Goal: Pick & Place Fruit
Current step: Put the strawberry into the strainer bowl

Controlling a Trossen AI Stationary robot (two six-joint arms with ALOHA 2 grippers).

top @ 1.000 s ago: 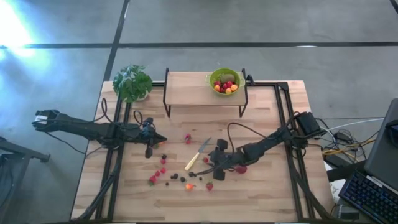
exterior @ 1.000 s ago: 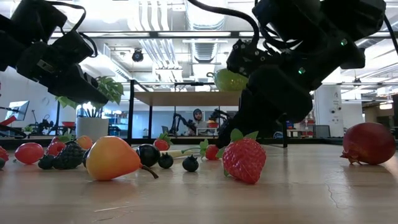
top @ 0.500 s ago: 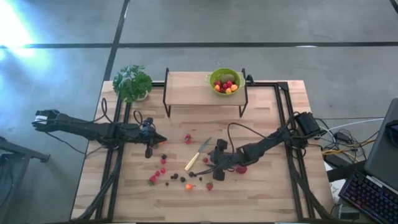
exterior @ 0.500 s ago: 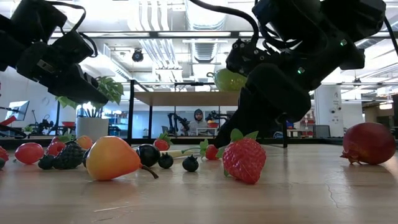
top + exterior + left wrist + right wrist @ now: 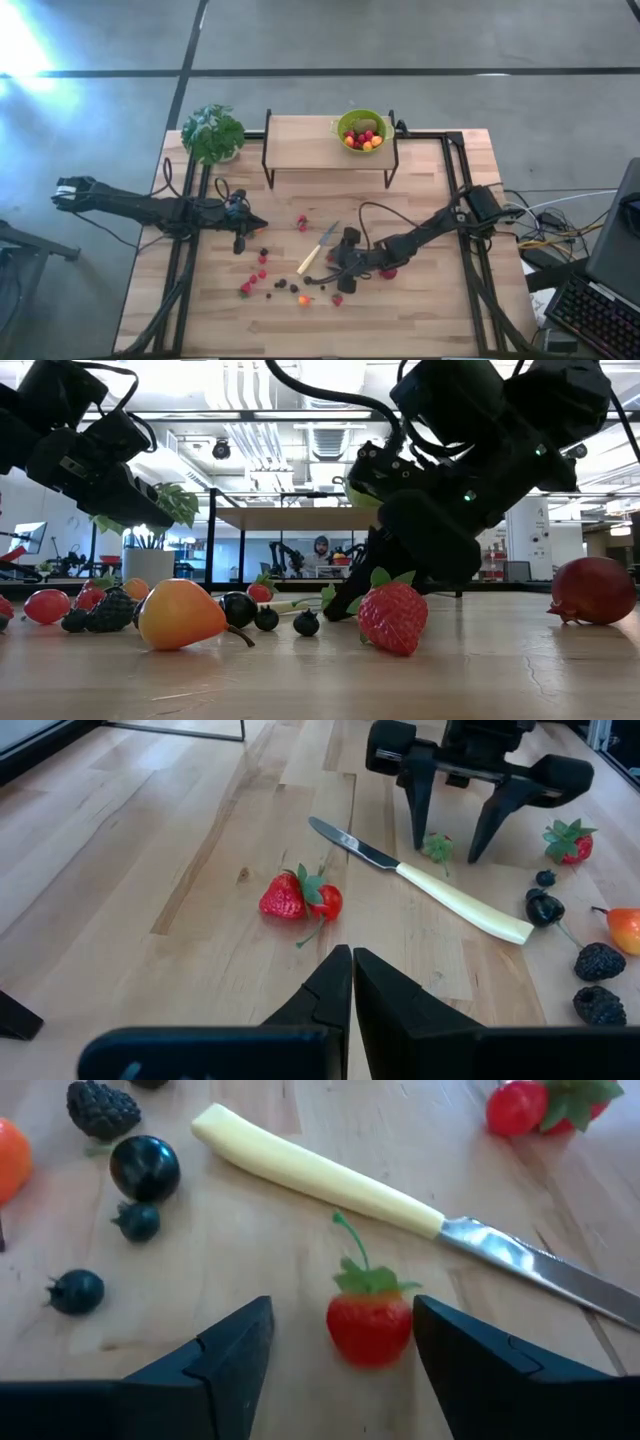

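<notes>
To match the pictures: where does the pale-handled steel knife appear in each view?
High view: pale-handled steel knife, mid-table, beside right gripper.
Low view: pale handle just visible, left of the large strawberry.
Left wrist view: diagonal, before the right gripper.
Right wrist view: just beyond the open jaws.
Shared landmark: small red strawberry between those jaws.

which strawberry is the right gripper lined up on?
The lone strawberry beside the knife's pale handle, sitting between the right gripper's open fingers. The others lie farther off.
</notes>
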